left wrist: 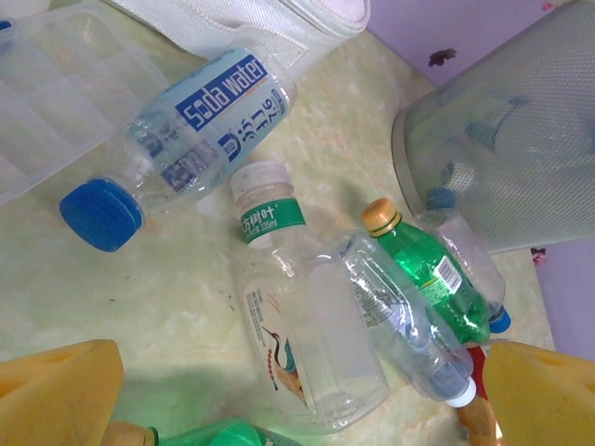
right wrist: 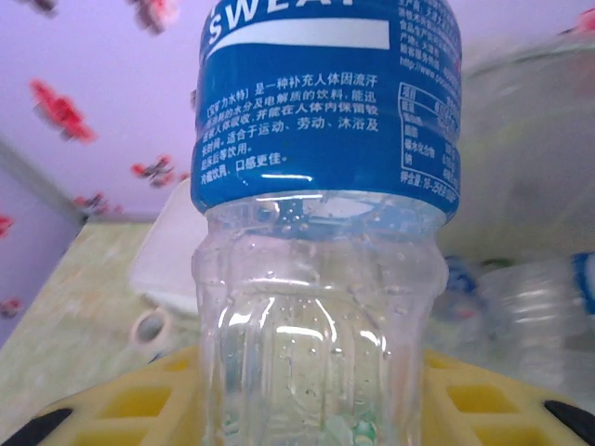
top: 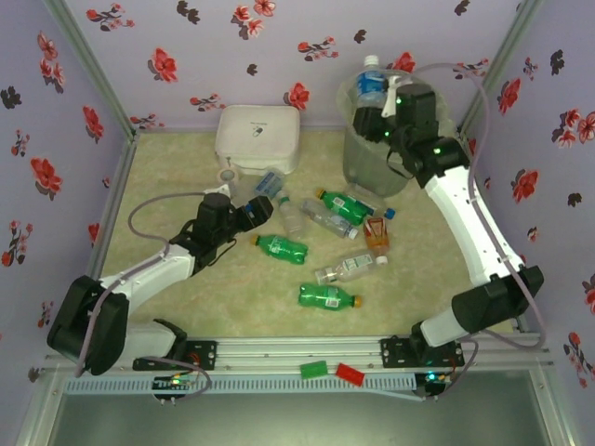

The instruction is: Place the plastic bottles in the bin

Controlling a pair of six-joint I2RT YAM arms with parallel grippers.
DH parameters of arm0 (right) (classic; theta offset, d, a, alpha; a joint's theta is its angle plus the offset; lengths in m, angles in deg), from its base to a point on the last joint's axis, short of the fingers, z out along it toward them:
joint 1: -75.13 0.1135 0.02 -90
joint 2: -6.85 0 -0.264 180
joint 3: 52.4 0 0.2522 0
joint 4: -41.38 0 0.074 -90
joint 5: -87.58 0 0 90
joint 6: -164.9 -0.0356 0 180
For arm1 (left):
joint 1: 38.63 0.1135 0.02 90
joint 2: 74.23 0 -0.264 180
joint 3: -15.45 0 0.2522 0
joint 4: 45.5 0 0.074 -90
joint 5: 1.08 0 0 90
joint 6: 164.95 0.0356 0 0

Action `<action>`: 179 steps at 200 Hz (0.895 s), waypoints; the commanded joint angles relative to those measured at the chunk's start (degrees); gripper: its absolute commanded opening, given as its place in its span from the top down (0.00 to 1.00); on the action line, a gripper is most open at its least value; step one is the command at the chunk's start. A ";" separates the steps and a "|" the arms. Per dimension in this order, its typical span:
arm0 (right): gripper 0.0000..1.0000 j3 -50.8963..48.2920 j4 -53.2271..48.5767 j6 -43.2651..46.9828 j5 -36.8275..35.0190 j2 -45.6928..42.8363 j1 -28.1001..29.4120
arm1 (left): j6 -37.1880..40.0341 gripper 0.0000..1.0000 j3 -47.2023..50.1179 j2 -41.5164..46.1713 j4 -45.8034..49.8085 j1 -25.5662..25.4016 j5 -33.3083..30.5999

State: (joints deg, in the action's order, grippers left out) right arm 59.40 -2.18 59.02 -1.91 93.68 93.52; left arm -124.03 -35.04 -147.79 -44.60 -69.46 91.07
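Overhead, wrist close-ups; bin prob. shared

1. The blue-labelled bottle is clear, glossy plastic; its label is slick printed film.
2. The green bottles are glossy translucent plastic.
3. The bin has a finely dotted grey wall under crinkled clear film.
4. The surface is smooth and matt.
5. The white box is covered in textured, woven-looking material with stitched seams.
6. The left tool has fingers of matt yellow plastic.
7. The walls look matt; whether cloth or paper is hard to tell.
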 commanded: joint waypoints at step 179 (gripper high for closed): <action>0.00 7.39 2.27 -5.13 5.56 9.46 -8.99 | 1.62 0.00 -5.21 -7.71 2.23 -4.59 3.52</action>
State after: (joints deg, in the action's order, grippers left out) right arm 66.44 -0.17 52.07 3.60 108.21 84.38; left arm -125.17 -38.15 -156.73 -44.90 -73.33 96.97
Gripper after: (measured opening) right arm 0.996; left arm 0.998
